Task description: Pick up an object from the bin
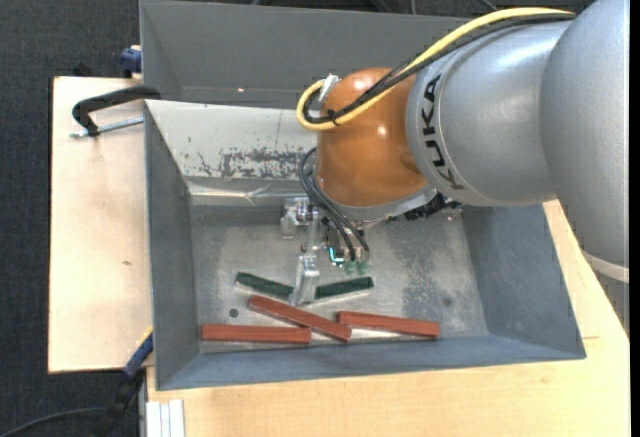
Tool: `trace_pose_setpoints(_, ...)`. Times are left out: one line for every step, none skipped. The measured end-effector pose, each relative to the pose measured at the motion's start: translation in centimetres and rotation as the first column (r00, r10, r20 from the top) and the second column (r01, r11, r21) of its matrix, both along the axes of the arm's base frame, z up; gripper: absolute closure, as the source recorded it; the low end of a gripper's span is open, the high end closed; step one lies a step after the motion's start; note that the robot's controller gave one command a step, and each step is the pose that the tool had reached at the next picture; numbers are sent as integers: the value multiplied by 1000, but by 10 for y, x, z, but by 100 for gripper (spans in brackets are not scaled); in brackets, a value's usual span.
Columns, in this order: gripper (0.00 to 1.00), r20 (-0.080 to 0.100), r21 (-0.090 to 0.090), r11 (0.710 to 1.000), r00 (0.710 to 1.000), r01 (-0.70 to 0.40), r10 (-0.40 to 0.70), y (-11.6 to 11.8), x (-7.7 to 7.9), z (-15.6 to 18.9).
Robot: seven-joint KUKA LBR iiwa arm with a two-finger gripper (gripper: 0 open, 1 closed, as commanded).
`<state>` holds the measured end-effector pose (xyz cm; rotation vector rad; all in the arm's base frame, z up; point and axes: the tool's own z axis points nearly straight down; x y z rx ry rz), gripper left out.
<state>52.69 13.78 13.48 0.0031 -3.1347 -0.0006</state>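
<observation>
My gripper [330, 267] hangs below the orange wrist cover, low over the bin floor near the front middle. Its fingers stand apart and open, with nothing seen between them. The left fingertip [306, 277] reaches down beside a dark green stick [263, 282] that lies flat to its left. A second dark green stick [346, 287] lies just under the right finger. In front of them a red-brown stick [298, 316] lies slanted across the floor.
Two more red-brown sticks lie along the front wall, one on the left [254, 333] and one on the right [392, 326]. The big arm and its cover hide the back right of the bin. Bare floor lies at the left and right.
</observation>
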Motion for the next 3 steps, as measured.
trace_pose_setpoints(0, -1, -1, 997, 997, 74, -74, 26, -13, -68)
trace_pose_setpoints(100, 9, 3, 997, 997, 77, -77, 25, -10, -62)
trace_pose_setpoints(100, 20, 5, 998, 998, 62, -62, 27, -2, 69)
